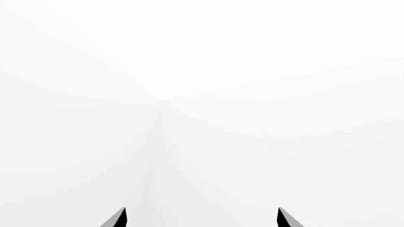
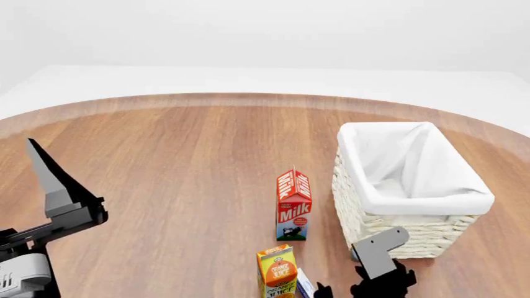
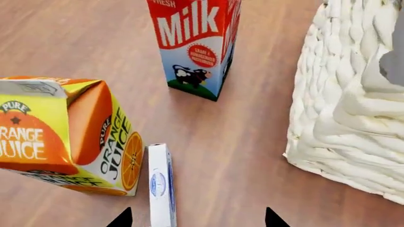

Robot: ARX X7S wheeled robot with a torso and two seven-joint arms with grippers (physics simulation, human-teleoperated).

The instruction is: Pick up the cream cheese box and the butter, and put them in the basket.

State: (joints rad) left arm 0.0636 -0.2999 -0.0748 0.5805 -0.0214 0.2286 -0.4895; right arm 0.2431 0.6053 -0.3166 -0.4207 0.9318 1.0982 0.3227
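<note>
The cream cheese box (image 3: 161, 187), thin and blue-and-white, stands on its edge on the wooden table beside the orange juice carton; in the head view only a sliver of the cream cheese box (image 2: 304, 284) shows. My right gripper (image 3: 197, 220) is open just behind it, and the box lies between the fingertips, close to the one on the juice side. The cream woven basket (image 2: 431, 233) with its white liner stands to the right, empty. My left gripper (image 1: 202, 218) is open, raised at the table's left, facing blank white walls. The butter is out of view.
A red-and-white milk carton (image 2: 294, 205) stands upright left of the basket (image 3: 341, 109), beyond the orange juice carton (image 2: 277, 273). The juice carton (image 3: 63, 137) touches or nearly touches the cream cheese box. The round wooden table (image 2: 182, 161) stretches to the left and back.
</note>
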